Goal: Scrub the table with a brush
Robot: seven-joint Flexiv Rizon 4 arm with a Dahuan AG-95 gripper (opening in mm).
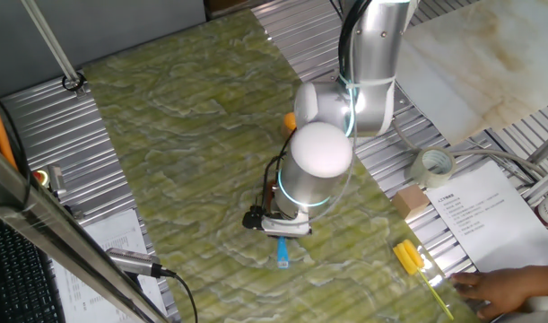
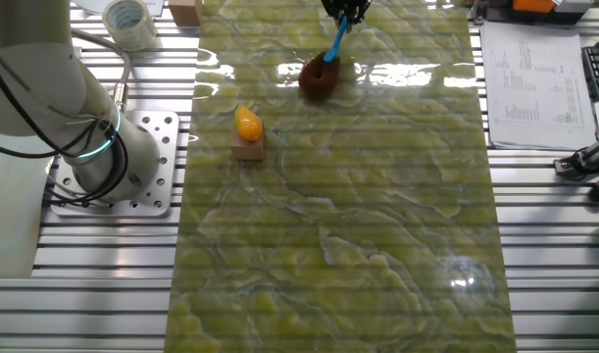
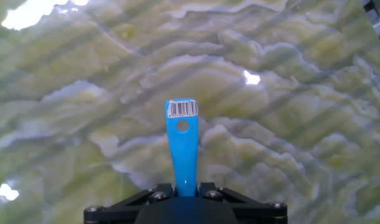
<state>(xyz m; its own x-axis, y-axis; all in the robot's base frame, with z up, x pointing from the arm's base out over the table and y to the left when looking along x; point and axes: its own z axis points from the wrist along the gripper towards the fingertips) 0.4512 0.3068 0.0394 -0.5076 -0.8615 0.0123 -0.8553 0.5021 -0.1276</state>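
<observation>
Clamped between pressed-in jaws at the bottom of the hand view: one brush (image 3: 181,146), its light-blue handle running out from the gripper (image 3: 185,194), barcode sticker and hanging hole at the free end. Held by the handle, apparently so the bristles can bear on the surface while the fingers stay off it.

Beyond the handle, only the table (image 3: 289,124), green-yellow marbling filling the view.

From the other fixed view: gripper (image 2: 344,8) at the top edge, handle slanting down to a reddish-brown tuft (image 2: 319,78) resting on the table (image 2: 377,245) near its far end. Tilted that way, likely, to press the bristles down for scrubbing. Just beside the robot base (image 2: 113,162), one small wooden block (image 2: 247,148) with one orange-yellow object (image 2: 247,124) on top, both on the marbled sheet, well apart from the brush.

Farther out: one roll of tape (image 2: 127,18) and one printed sheet (image 2: 530,88) on the ribbed panels. In the one fixed view, one yellow tool (image 1: 410,257) at the sheet's edge, and a person's hand (image 1: 507,289) at the lower right corner.

Scrubbing judged underway or about to begin.
</observation>
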